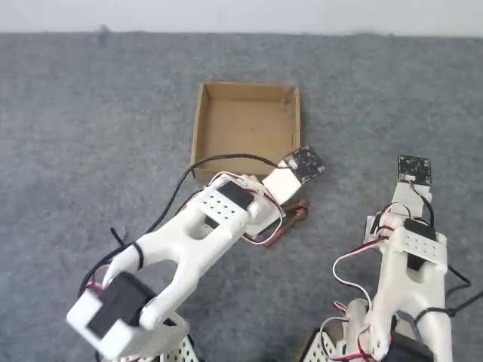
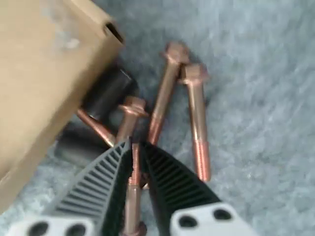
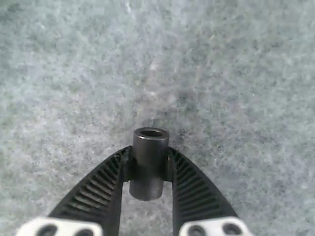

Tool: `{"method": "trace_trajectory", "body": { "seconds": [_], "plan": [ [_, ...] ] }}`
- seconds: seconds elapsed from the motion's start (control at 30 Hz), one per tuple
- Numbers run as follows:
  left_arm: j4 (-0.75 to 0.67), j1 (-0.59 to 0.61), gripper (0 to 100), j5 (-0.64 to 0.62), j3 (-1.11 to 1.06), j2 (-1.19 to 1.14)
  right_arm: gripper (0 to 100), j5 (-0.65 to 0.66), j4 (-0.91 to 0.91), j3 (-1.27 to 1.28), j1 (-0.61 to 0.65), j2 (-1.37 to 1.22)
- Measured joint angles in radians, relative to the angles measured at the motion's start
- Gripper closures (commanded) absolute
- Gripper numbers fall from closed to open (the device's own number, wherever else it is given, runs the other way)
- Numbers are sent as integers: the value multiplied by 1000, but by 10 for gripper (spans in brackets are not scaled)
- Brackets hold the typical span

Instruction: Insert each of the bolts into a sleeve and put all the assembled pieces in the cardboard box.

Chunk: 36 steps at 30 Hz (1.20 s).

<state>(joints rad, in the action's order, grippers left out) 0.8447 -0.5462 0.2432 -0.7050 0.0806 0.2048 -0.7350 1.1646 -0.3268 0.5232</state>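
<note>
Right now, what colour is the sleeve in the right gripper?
The sleeve is black; right wrist view.

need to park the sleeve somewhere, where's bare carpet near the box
Bare carpet lies left of the box, and right of it. Crowded at the box's near corner: bolts and sleeves under the left gripper.

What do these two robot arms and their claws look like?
The left arm and right arm are white plastic shells with black motors, looped black cable and red-and-white wires. Each wrist carries a dark circuit board. The left claw and right claw have black, ribbed, tapering fingers on white bases.
</note>
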Motion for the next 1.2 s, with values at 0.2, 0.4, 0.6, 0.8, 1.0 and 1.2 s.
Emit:
{"method": "trace_trajectory", "body": {
  "seconds": [0.2, 0.4, 0.6, 0.8, 1.0, 1.2],
  "plan": [
    [0, 0, 855, 3, 69, -83, 991, 0, 0, 0, 0, 0],
    [0, 21, 855, 6, 144, -181, 991, 0, 0, 0, 2, 0],
    [34, 68, 855, 2, 238, -252, 991, 0, 0, 0, 2, 0],
    [46, 89, 855, 3, 255, -267, 991, 0, 0, 0, 2, 0],
    [123, 89, 856, 94, 282, -295, 991, 0, 0, 0, 2, 0],
    [209, 98, 919, 94, 384, -381, 991, 0, 0, 0, 2, 0]
  ]
}}
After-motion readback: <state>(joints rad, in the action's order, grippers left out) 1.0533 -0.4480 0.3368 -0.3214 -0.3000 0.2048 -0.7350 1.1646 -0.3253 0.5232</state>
